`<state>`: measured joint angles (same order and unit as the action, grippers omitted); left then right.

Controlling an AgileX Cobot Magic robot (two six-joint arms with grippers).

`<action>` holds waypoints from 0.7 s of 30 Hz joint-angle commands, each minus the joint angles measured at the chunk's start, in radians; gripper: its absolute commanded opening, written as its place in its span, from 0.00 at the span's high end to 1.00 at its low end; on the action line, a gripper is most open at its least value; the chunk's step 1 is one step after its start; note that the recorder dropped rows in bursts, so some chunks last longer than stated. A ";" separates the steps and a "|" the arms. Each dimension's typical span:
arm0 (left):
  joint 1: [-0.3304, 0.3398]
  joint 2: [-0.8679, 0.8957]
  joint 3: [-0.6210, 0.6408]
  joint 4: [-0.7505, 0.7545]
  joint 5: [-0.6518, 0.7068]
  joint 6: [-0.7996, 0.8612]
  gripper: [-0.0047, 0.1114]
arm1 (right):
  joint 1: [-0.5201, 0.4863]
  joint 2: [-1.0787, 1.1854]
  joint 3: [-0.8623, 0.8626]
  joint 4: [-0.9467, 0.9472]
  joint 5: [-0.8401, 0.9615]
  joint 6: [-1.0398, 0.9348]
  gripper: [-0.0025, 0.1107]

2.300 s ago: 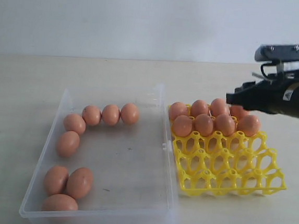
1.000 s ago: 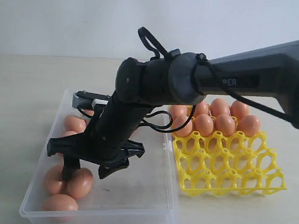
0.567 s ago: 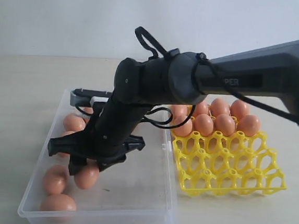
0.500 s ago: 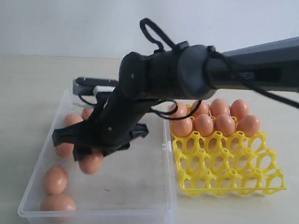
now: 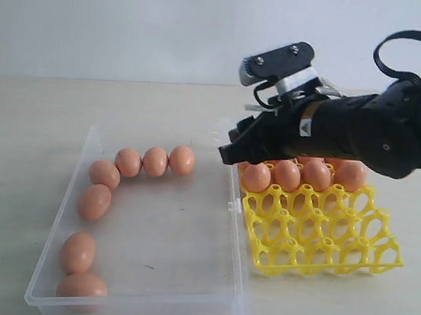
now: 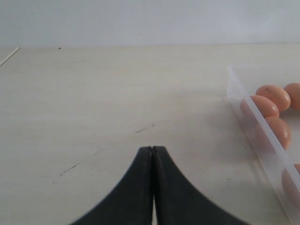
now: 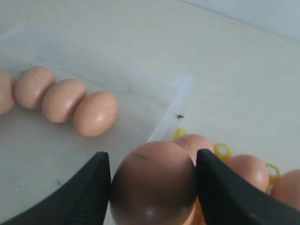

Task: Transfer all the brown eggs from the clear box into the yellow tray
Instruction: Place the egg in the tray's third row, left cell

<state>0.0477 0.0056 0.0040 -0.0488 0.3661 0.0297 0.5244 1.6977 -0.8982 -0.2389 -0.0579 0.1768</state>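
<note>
Right wrist view: right end effector (image 7: 151, 164) grips one smooth orange-brown oval egg (image 7: 154, 187) above the junction of the shallow transparent plastic box (image 5: 175, 228) and the bright yellow lattice egg tray (image 5: 321, 244); carry step likely, next needing alignment over free tray space, then gentle lowering.

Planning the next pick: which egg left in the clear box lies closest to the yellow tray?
The egg at the right end of the row by the far wall of the box; the others lie further left, away from the tray.
</note>
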 commanded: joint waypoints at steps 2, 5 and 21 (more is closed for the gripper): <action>-0.009 -0.006 -0.004 -0.006 -0.012 0.000 0.96 | -0.089 0.012 0.114 -0.023 -0.211 0.124 0.98; -0.009 -0.006 -0.004 -0.006 -0.012 0.000 0.96 | -0.094 0.062 0.114 -0.023 -0.210 0.148 0.98; -0.009 -0.006 -0.004 -0.006 -0.012 0.000 0.96 | -0.047 0.048 0.114 -0.101 -0.154 0.295 0.98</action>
<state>0.0477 0.0056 0.0040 -0.0488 0.3661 0.0297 0.4692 1.7616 -0.7887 -0.3098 -0.2206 0.4686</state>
